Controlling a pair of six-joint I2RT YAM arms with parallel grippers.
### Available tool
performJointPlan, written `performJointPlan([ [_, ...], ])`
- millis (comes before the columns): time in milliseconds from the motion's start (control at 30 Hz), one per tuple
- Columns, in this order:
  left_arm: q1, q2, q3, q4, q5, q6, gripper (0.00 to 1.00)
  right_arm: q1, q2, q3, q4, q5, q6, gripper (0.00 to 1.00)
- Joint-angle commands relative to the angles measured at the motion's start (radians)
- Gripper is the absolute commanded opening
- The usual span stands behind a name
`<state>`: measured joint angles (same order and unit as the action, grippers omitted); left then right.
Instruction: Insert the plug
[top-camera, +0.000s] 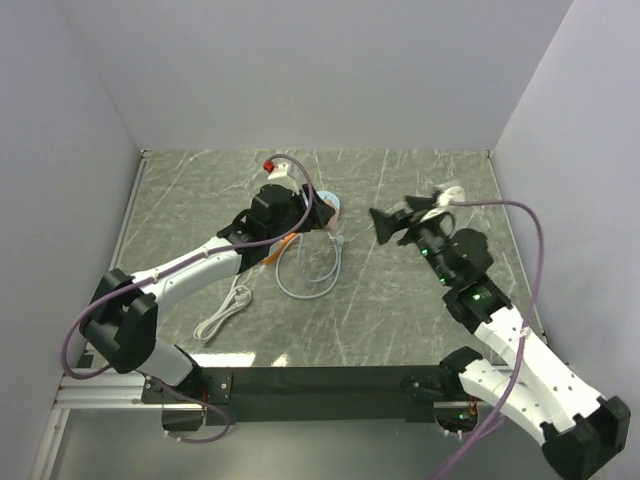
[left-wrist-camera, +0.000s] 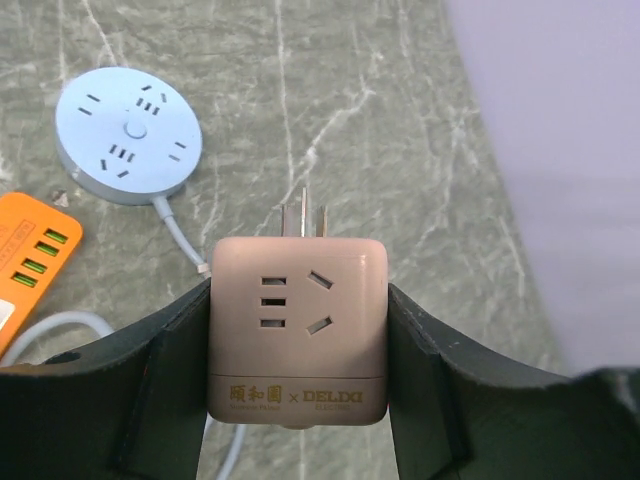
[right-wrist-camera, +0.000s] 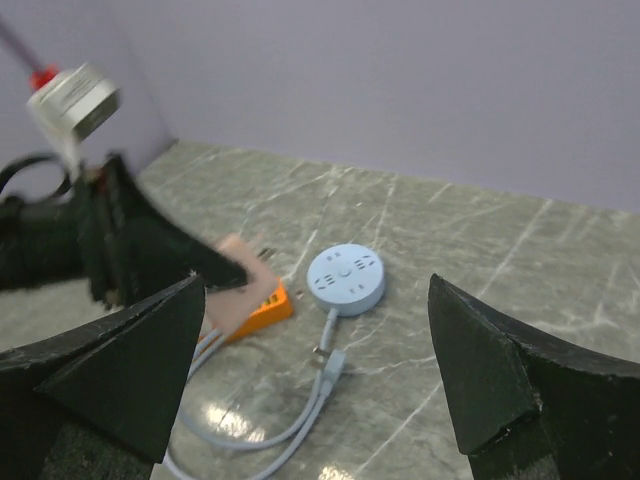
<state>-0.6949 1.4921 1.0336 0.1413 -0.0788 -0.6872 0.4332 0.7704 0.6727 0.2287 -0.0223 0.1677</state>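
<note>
The plug (left-wrist-camera: 298, 330) is a beige adapter cube with metal prongs (left-wrist-camera: 305, 215) pointing forward. My left gripper (left-wrist-camera: 298, 345) is shut on its two sides and holds it above the table. A round light-blue socket hub (left-wrist-camera: 128, 135) lies ahead and to the left of the prongs, apart from them. In the top view the left gripper (top-camera: 318, 215) hovers right beside the hub (top-camera: 332, 205). My right gripper (top-camera: 395, 222) stands open to the right of the hub, holding nothing. In its wrist view the hub (right-wrist-camera: 345, 279) and the blurred plug (right-wrist-camera: 235, 275) show between the fingers (right-wrist-camera: 130, 370).
An orange power strip (left-wrist-camera: 30, 255) lies left of the held plug, next to the hub. The hub's pale blue cable (top-camera: 310, 280) loops toward the near side and ends in its own plug (right-wrist-camera: 330, 362). A white cable (top-camera: 225, 315) lies near the left arm. Grey walls enclose the table.
</note>
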Motion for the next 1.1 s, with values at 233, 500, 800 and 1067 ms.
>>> performJointPlan([
  [233, 0.032, -0.151, 0.086, -0.114, 0.082, -0.221, 0.01, 0.426, 0.092, -0.018, 0.202, 0.309, -0.376, 0.97],
  [500, 0.063, -0.197, 0.141, -0.27, 0.007, -0.371, 0.01, 0.662, 0.268, 0.001, 0.34, 0.63, -0.614, 0.96],
  [800, 0.087, -0.21, 0.114, -0.282, 0.047, -0.426, 0.01, 0.762, 0.498, 0.102, 0.442, 0.789, -0.803, 0.96],
  [1067, 0.087, -0.243, 0.074, -0.267, 0.043, -0.46, 0.01, 0.762, 0.608, 0.189, 0.469, 0.808, -0.849, 0.97],
])
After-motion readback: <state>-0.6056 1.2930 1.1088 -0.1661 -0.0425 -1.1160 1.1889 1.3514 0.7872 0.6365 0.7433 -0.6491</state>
